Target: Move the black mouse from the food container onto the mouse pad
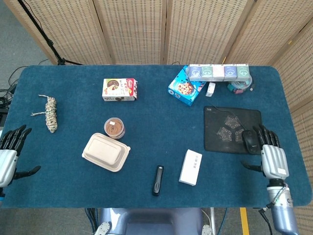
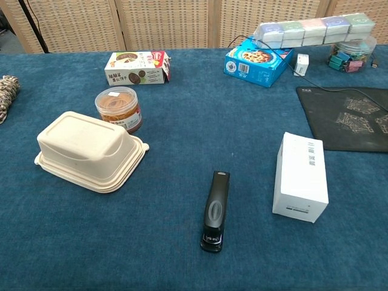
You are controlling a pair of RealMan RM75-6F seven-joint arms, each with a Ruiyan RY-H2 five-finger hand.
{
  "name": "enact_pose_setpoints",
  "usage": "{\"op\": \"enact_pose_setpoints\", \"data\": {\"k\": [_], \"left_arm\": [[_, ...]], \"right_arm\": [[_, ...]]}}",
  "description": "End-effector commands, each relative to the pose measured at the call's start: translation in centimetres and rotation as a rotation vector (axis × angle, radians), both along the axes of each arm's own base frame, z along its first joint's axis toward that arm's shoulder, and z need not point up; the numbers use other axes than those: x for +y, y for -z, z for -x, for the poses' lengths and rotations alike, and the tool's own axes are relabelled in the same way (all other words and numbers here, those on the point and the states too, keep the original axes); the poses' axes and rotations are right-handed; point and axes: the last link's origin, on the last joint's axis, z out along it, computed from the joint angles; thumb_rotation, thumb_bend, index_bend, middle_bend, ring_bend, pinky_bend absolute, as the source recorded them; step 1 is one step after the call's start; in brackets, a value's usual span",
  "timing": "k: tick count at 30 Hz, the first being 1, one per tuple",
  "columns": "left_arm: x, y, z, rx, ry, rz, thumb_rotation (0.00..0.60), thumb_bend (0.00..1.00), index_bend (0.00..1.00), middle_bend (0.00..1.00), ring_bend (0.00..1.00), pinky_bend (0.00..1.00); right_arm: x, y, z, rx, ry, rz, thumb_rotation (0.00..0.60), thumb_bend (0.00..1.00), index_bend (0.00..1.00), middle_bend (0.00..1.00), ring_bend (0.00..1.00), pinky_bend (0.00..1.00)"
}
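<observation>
Black mouse (image 1: 250,141): lay on the mouse pad (image 1: 225,128), near its front right corner, free of any grasp.
Mouse pad: lay flat on the right part of the blue worktop (image 1: 146,110); its left part also showed at the right edge of the chest view (image 2: 348,115).
Right hand (image 1: 272,157): was raised well above the worktop, clear of the mouse, to its right and nearer the robot; fingers (image 1: 268,134) spread apart and released, grasping nothing.
Left hand (image 1: 9,156): was at the worktop's left edge, well apart from everything; fingers spread, grasping nothing.
Food container (image 1: 105,152): sat shut on the left half of the worktop, just in front of a round jar (image 1: 114,128).
Stapler (image 2: 215,210): black, lay near the front edge, left of a white box (image 2: 301,176).
Rope bundle (image 1: 50,113): lay at the far left.
</observation>
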Motion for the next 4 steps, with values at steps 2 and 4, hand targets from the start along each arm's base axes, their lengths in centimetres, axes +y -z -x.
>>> {"op": "enact_pose_setpoints", "data": {"k": [2,4], "left_arm": [[-0.8,0.0,0.7,0.007,-0.009,-0.014,0.6,0.02,0.0,0.0,0.0,0.0],[-1.2,0.1,1.1,0.025,-0.008,-0.022,0.6,0.02,0.0,0.0,0.0,0.0]], "right_arm": [[5.1,-2.5,3.8,0.059,0.006,-0.051,0.6,0.0,0.0,0.0,0.0,0.0],[5.9,-3.0,4.4,0.067,0.007,-0.04,0.6,0.0,0.0,0.0,0.0,0.0]]}}
